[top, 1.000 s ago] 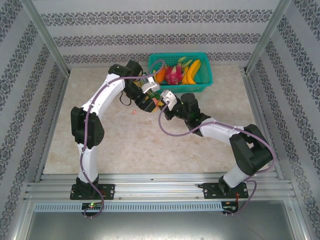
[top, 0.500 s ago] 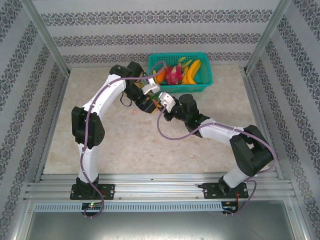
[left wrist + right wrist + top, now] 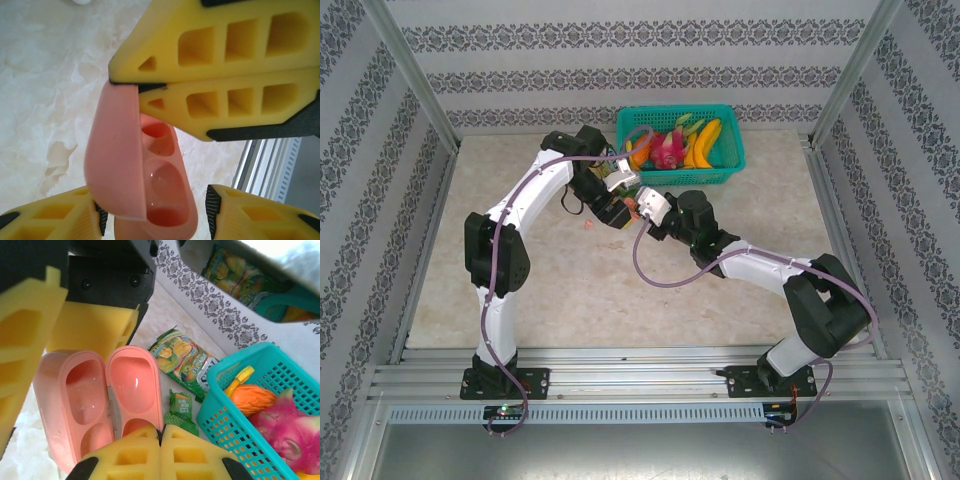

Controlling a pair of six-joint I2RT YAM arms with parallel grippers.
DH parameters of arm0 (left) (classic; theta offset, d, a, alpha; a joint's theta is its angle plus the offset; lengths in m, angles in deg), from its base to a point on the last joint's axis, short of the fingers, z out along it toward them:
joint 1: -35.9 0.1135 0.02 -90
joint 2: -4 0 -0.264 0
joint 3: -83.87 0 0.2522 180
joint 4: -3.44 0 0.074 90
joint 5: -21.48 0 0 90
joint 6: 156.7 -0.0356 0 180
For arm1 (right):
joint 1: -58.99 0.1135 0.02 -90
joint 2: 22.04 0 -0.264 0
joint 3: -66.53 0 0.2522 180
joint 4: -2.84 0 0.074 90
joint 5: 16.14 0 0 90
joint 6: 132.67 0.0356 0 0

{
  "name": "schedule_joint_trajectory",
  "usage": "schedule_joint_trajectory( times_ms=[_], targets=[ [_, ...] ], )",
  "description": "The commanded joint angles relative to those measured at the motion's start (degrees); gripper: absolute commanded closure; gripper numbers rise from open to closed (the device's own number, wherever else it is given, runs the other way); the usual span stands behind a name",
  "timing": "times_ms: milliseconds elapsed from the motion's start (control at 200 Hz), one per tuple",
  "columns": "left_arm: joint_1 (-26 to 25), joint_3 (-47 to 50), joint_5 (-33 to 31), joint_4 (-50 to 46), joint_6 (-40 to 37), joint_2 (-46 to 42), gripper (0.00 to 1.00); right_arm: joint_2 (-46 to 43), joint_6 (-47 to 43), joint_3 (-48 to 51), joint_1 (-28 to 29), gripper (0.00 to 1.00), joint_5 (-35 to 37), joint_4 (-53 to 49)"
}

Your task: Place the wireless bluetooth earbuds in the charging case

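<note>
Bright, even light, soft shadows; wrist-view foregrounds slightly blurred.

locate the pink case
In the top view the pink case is mid-table before the teal basket, open between the left gripper's jaws, lid pinched by the right gripper.

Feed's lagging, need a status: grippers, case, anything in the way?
Right gripper shut on lid rim of open pink plastic charging case. Left gripper flanks its base, grip unclear. Both wells empty. Nothing blocking; green snack packets lie beside.
</note>
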Motion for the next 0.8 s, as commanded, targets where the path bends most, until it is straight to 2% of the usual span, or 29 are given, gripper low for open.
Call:
schedule_joint_trajectory(
  times_ms=[0,410,799],
  targets=[
    [-0.8,0.5,-0.3,-2.3,-1.3,1.3,0.45,-2.1,-1.6,1.1,0.9,1.00,1.1,1.9],
    [-0.9,0.4,-0.5,-2.0,-1.3,1.5,0.49,-1.9,-1.2,1.1,1.5,1.00,1.4,1.7],
    [-1.2,0.0,-0.5,-2.2,-1.3,2.0,0.59,-2.1,-0.7,1.1,1.5,1.00,1.3,1.5]
  ],
)
